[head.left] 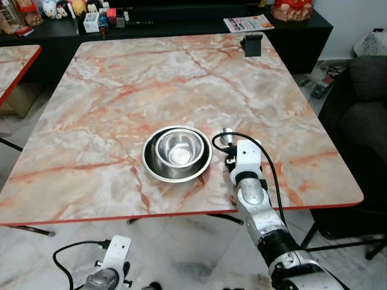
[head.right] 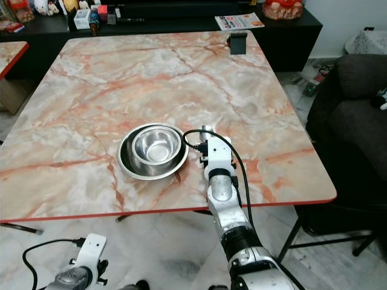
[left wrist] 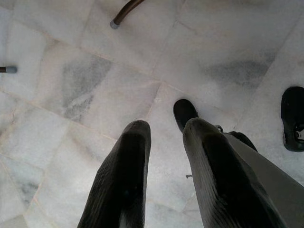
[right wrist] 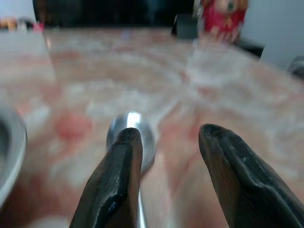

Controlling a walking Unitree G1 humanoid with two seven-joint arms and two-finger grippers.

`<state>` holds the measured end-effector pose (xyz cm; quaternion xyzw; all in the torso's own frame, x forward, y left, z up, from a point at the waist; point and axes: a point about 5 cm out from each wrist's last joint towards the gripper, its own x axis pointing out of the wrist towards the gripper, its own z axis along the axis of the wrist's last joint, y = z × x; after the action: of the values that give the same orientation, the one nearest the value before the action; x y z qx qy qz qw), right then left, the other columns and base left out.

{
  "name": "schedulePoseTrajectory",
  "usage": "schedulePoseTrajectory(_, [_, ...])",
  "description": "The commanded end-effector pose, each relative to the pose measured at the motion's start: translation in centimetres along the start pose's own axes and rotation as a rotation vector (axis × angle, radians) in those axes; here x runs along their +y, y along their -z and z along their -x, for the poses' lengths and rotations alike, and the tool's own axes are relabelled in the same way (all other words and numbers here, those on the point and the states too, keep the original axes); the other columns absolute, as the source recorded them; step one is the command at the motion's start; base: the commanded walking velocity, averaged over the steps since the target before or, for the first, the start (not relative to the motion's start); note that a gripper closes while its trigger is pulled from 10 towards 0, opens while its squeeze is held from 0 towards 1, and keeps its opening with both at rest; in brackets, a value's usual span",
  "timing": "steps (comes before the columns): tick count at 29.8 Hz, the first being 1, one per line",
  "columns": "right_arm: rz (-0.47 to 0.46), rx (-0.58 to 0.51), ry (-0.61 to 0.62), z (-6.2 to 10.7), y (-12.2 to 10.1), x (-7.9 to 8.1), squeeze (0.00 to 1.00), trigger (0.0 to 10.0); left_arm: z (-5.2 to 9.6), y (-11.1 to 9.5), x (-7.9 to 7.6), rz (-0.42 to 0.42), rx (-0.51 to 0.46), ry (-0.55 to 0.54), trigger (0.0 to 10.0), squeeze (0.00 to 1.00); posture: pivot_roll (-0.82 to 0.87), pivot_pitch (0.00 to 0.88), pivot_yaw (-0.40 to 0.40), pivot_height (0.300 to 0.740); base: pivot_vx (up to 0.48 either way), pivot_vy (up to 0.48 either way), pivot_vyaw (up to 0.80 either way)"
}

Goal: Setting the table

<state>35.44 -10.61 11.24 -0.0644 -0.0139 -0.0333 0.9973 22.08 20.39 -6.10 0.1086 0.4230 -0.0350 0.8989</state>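
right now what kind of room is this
Probably a home dining or living area: a marble-pattern dining table holding nested steel bowls, a dark sideboard cluttered with figurines and a magazine, and a dark sofa beside it.

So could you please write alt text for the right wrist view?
The right pincer, fingers apart, sits low over a pink-veined marble table, with a shiny metal spoon lying on the table by one black finger. A steel bowl's rim shows at the edge, and a blurred red figurine stands beyond the table.
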Motion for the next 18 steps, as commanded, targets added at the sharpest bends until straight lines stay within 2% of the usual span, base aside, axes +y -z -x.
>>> schedulePoseTrajectory(1, [-0.013,-0.07,0.016,-0.1,-1.1,-0.1,0.0,10.0,0.1,0.6,-0.1,-0.015,0.019,0.001,10.0,0.0,0.0,0.128,0.054,0.74,0.0,0.0,0.0])
schedulePoseTrajectory(3, [-0.023,-0.119,0.02,-0.2,-1.9,-0.2,0.0,10.0,0.1,0.5,0.0,-0.017,0.018,-0.001,10.0,0.0,0.0,0.128,0.054,0.74,0.0,0.0,0.0])
schedulePoseTrajectory(5, [-0.023,-0.121,0.02,-0.2,-2.0,-0.2,0.0,10.0,0.1,0.5,0.0,-0.017,0.018,-0.001,10.0,0.0,0.0,0.128,0.054,0.74,0.0,0.0,0.0])
schedulePoseTrajectory(7, [-0.028,-0.225,-0.007,-0.1,-3.5,0.2,0.0,10.0,0.1,0.4,0.0,-0.022,0.016,-0.003,10.0,0.0,0.0,0.121,0.057,0.74,0.0,0.0,0.0])
schedulePoseTrajectory(8, [-0.028,-0.225,-0.007,-0.1,-3.5,0.2,0.0,10.0,0.1,0.4,0.0,-0.022,0.016,-0.003,10.0,0.0,0.0,0.121,0.057,0.74,0.0,0.0,0.0])
schedulePoseTrajectory(10, [-0.041,-0.295,-0.022,0.0,-4.6,0.5,0.0,10.0,0.0,0.2,0.0,-0.016,0.005,-0.009,10.0,0.0,0.0,0.115,0.054,0.74,0.0,0.0,0.0])
schedulePoseTrajectory(15, [-0.043,-0.307,-0.024,0.0,-4.7,0.6,0.0,10.0,0.0,0.2,0.1,0.012,0.006,-0.017,10.0,0.0,-0.01,0.101,0.054,0.74,0.0,0.0,0.0])
schedulePoseTrajectory(18, [-0.041,-0.318,-0.029,0.0,-5.0,0.5,0.0,10.0,0.1,0.3,0.2,0.015,0.006,-0.016,10.0,0.0,-0.01,0.087,0.051,0.74,0.0,0.38,0.0])
